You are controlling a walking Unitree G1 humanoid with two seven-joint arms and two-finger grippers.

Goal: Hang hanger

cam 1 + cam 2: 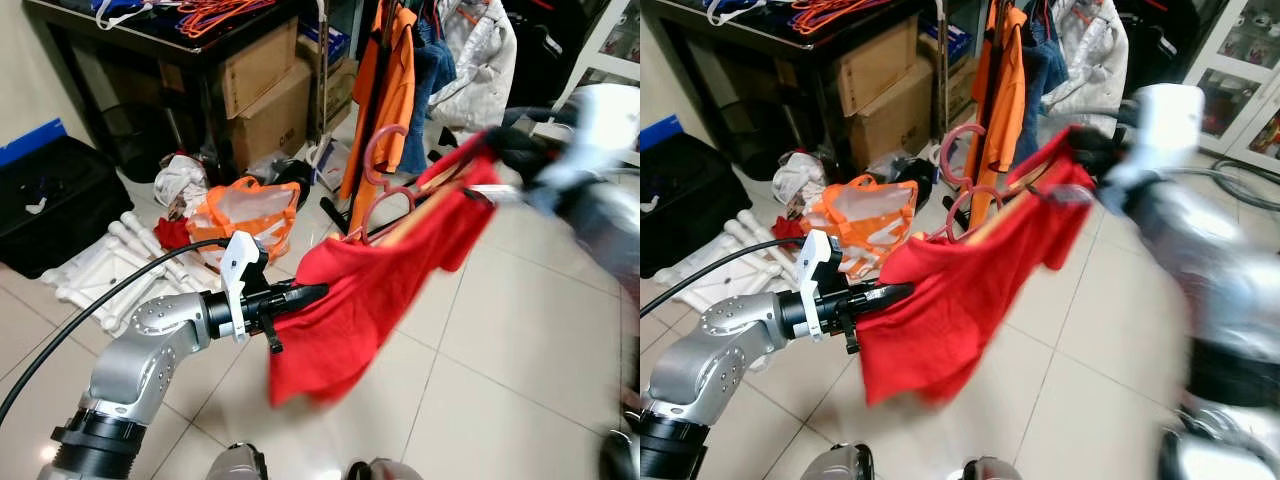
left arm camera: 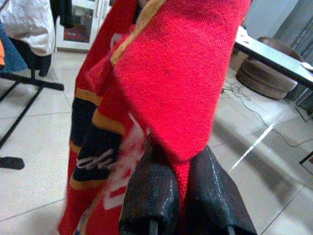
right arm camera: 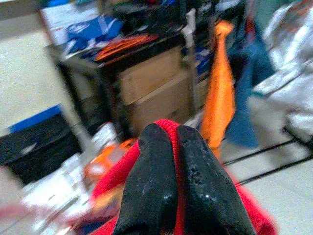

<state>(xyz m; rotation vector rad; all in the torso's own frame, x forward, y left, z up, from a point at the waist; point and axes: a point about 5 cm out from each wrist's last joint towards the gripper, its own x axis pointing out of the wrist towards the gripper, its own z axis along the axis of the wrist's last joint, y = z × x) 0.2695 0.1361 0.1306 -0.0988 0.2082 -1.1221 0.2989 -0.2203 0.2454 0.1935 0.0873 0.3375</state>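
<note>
A red garment [image 1: 370,290] hangs on a pink hanger [image 1: 385,165] held up in the air between my two arms. My left gripper [image 1: 310,292] is shut on the garment's upper left edge; its black fingers [image 2: 151,196] pinch the red knit [image 2: 181,83]. My right gripper [image 1: 500,150], blurred, is shut on the garment's upper right shoulder, its fingers [image 3: 156,181] closed on red fabric [image 3: 168,128]. The hanger's hook points up, in front of a clothes rack [image 1: 385,90] carrying an orange shirt and other clothes.
A dark table [image 1: 150,40] with orange hangers [image 1: 215,15] on it stands at the back left, cardboard boxes [image 1: 265,90] beneath. An orange bag [image 1: 245,215], white pipes [image 1: 130,255] and a black case [image 1: 50,200] lie on the tiled floor. White cabinet at right.
</note>
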